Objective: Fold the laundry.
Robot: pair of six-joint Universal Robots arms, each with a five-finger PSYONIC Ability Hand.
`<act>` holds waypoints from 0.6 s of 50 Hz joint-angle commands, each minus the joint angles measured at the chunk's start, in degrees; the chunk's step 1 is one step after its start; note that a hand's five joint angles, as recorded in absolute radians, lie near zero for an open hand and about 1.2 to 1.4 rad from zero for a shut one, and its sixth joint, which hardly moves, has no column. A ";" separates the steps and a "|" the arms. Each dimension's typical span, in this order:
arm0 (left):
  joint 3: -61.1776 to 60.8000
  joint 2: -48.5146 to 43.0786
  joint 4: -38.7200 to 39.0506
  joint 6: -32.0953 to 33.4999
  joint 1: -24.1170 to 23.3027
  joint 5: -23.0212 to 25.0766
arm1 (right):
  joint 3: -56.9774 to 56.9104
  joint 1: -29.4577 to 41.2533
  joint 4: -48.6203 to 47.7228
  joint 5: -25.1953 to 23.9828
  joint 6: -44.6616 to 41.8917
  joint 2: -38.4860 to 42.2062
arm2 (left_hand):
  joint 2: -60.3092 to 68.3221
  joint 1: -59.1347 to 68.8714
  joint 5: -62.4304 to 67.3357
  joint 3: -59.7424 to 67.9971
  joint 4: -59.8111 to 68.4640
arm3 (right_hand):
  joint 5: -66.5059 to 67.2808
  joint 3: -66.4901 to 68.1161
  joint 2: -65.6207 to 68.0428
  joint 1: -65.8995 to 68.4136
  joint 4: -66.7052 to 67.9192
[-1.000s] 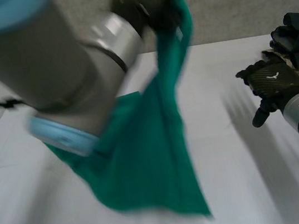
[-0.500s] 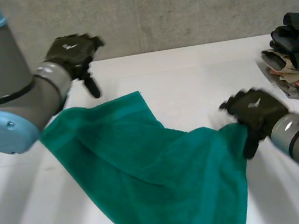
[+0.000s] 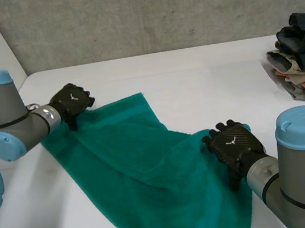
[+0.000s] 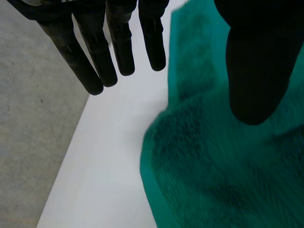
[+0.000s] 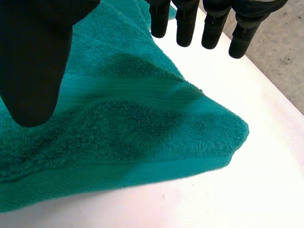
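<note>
Left hand (image 3: 70, 101) at diagonal towel (image 3: 149, 172)

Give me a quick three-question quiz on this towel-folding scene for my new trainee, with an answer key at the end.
1. Multiple choice: the green towel is A) bunched in a heap, B) spread out on the white table, C) hanging from a raised hand.
2. True or false: the right hand has its fingers curled tight round the towel's corner.
3. What sits at the table's edge on the robot's right?
Key: 1) B. 2) False: its fingers are straight, over the corner. 3) A pile of clothes.
</note>
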 commanded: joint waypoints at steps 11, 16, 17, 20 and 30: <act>1.45 -3.31 -0.13 7.72 -0.58 -3.32 | -5.51 -1.69 -0.34 -2.39 -0.76 3.76 | -5.91 -6.13 -6.26 -5.96 -6.34 | -2.80 -1.89 -1.82 -2.49 -1.98; 2.24 -4.36 -0.13 9.30 -0.84 -3.93 | -11.57 -1.34 0.10 -6.16 -0.76 7.98 | 2.64 2.42 2.29 2.59 2.21 | -2.80 -1.89 -1.82 -2.49 -1.98; 2.33 -4.37 -0.13 9.65 -0.85 -4.02 | -12.62 -1.25 0.27 -6.60 -0.68 8.77 | 6.50 6.28 6.15 6.44 6.06 | -2.80 -1.89 -1.82 -2.49 -1.98; 2.59 -4.37 -0.13 10.10 -0.85 -4.37 | -17.28 -0.99 1.94 -8.28 -0.41 12.11 | 25.50 25.27 25.14 25.44 25.06 | -2.80 -1.89 -1.82 -2.49 -1.98; 2.16 -3.05 -0.21 8.61 -0.23 -5.25 | -32.48 -0.63 11.60 -8.46 -0.50 24.58 | 52.44 52.22 52.09 52.39 52.01 | 25.02 25.93 26.00 25.33 25.85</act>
